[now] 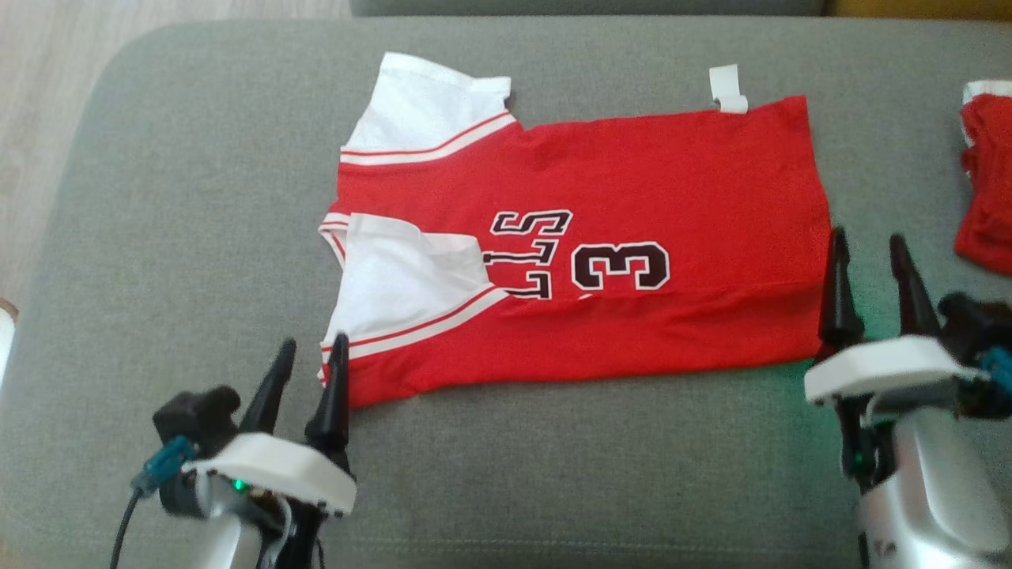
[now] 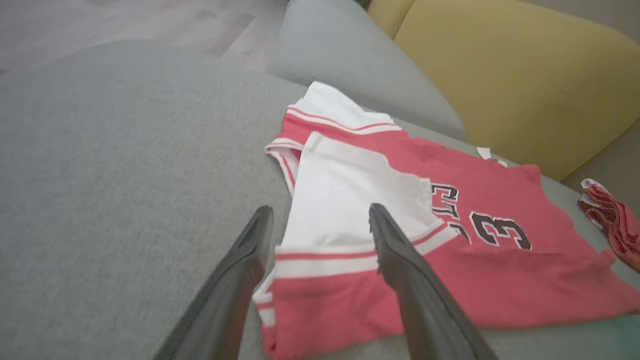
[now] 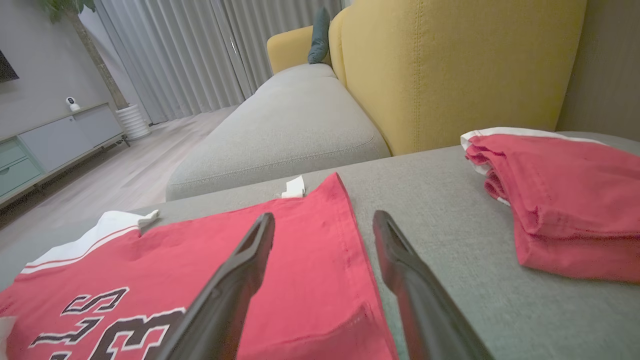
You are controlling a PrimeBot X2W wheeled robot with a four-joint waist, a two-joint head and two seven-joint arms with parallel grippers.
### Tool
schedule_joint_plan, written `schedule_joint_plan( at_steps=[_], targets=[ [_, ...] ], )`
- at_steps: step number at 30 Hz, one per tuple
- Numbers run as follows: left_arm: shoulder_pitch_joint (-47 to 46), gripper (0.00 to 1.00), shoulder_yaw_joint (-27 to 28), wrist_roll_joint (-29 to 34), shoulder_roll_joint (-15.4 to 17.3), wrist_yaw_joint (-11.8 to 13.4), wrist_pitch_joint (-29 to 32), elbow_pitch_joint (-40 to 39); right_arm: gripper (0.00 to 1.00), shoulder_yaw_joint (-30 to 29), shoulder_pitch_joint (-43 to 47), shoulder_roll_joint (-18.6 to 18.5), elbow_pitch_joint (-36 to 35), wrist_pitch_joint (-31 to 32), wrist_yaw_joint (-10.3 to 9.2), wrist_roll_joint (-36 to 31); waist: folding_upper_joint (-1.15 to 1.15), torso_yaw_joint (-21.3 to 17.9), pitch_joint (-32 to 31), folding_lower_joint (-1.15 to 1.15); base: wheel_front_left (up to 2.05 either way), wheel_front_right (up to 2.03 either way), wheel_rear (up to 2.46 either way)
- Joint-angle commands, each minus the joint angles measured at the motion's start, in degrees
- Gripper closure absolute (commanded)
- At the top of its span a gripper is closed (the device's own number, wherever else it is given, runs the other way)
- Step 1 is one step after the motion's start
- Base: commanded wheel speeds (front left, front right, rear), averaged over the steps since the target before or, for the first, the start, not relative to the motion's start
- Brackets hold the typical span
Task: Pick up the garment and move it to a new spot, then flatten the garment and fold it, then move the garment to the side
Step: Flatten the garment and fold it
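**Surface.** Grey woven upholstered seat (image 1: 198,237) with a rounded corner at the far left. A second grey seat cushion (image 3: 295,125) lies beyond it, against a mustard-yellow sofa back (image 3: 450,65).

**Room.** Pale wood floor (image 3: 125,175). Grey floor-length curtains (image 3: 175,50). Low pale sideboard (image 3: 50,145) on the far wall. Dark teal cushion (image 3: 318,37) at the far end of the sofa.

**Task item.** Red jersey (image 1: 632,182) with white sleeves, red-and-white trim, a black "3" and black letters. It lies flat at the middle of the seat, collar end toward the robot's left, hem toward its right. The near long edge is turned over onto the body, with one white sleeve folded on top. A white tag (image 1: 727,87) sticks out at the far edge.

**Other item.** Folded red garment (image 3: 575,200) with white trim, on the same seat off to the right, apart from the jersey.

**Left gripper** (image 1: 315,341). Fingers spread, nothing between them. The inner finger's tip shows over the jersey's near left corner, and the outer finger shows over bare upholstery. Whether either touches the cloth cannot be told.

**Right gripper** (image 1: 867,237). Fingers spread and empty. One finger lines up with the jersey's hem edge. The other is over the bare grey strip between the two garments.
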Motion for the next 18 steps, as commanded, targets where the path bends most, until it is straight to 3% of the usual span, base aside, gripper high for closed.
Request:
schedule_joint_plan(
  at_steps=[1,9,18],
  targets=[
    [-0.85,0.0,2.26,-0.54,1.23,0.27,0.88,-2.28,0.0,1.84,0.37,-0.28,-2.29,-0.69,0.37,0.0,0.0,0.22,-0.86,0.0,0.0,0.0,0.0],
    [3.69,0.0,1.6,-2.89,2.78,2.0,10.56,-3.69,0.0,4.01,4.24,-0.28,-5.49,0.02,0.37,1.55,0.0,-0.21,-2.17,0.0,0.0,0.0,0.0],
    [1.35,0.0,1.72,-3.61,2.79,3.29,13.07,0.66,0.0,4.97,4.66,-0.28,-7.81,1.13,0.37,1.67,0.0,-2.0,-0.98,0.0,0.0,0.0,0.0]
  ],
)
